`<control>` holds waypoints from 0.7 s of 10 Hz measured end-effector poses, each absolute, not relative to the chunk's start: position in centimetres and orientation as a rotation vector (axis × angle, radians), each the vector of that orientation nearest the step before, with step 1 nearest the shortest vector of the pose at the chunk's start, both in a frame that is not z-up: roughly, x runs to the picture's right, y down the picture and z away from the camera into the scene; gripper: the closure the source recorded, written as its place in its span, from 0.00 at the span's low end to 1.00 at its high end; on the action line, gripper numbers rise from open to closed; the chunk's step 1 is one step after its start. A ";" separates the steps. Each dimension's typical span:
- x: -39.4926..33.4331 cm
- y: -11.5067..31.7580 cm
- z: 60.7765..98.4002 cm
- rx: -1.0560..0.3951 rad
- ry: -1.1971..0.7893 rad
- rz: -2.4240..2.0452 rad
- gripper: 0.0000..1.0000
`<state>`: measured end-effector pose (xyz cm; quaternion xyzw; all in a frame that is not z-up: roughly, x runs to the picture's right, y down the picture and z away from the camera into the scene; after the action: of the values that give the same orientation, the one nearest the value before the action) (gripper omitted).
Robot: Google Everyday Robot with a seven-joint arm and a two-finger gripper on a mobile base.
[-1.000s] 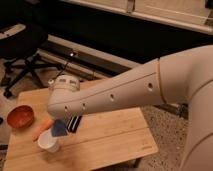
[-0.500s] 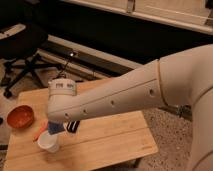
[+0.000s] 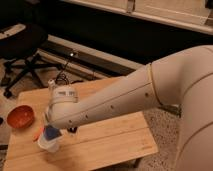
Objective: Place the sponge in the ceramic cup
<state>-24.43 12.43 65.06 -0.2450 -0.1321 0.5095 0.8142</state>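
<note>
My white arm reaches from the right across the wooden table (image 3: 100, 145). Its gripper (image 3: 52, 129) is at the table's left front, mostly hidden under the wrist. The blue sponge (image 3: 52, 133) pokes out below the wrist, held in the shut gripper. It hangs right over the mouth of the white ceramic cup (image 3: 48, 146), and its lower end is well above the rim. The cup stands upright near the table's front left corner.
An orange-red bowl (image 3: 20, 116) sits at the table's left edge. A thin orange item (image 3: 38, 134) lies beside the cup. A black object (image 3: 73, 129) shows under the arm. An office chair (image 3: 22, 60) stands behind the table to the left.
The arm has moved a little to the left, carrying the blue sponge from close by to just over the white cup.
</note>
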 end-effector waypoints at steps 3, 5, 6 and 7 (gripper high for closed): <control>-26.2 14.0 65.2 -0.577 -0.312 1.041 1.00; -27.2 14.5 65.2 -0.592 -0.322 1.018 1.00; -27.6 14.6 65.1 -0.594 -0.327 1.007 1.00; -27.9 14.7 65.1 -0.596 -0.329 0.998 1.00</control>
<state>-27.93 14.74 65.07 -0.2803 -0.1547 0.4690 0.8231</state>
